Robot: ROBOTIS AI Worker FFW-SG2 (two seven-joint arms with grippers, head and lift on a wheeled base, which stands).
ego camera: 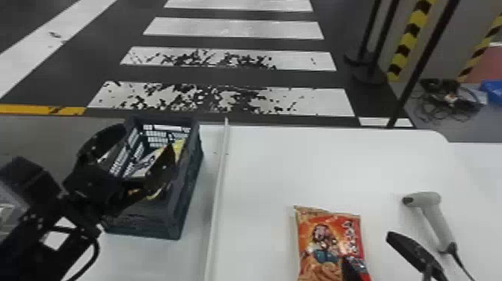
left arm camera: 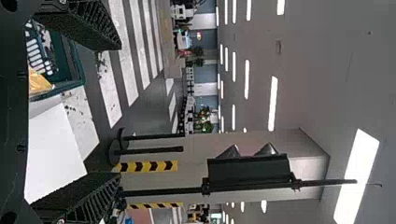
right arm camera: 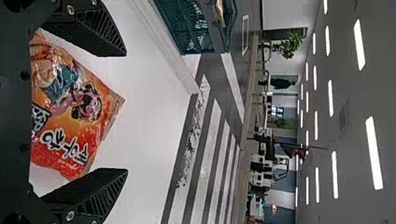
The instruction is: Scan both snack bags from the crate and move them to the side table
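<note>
Both sets of jaws apart; orange-red snack bag (ego camera: pixel 317 255), bold lettering (ego camera: pixel 350 235) up, on white table (ego camera: pixel 269 168).

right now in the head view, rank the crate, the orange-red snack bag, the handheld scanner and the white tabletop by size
1. white tabletop
2. crate
3. orange-red snack bag, cut off by the bottom edge
4. handheld scanner

One crate (ego camera: pixel 188 209). One scanner (ego camera: pixel 435 216). One orange snack bag (ego camera: pixel 327 243), plus seemingly one yellow-and-white bag (ego camera: pixel 148 164), half hidden. One left gripper (ego camera: pixel 146 139), one right gripper (ego camera: pixel 414 254). Two striped posts (ego camera: pixel 414 33).
</note>
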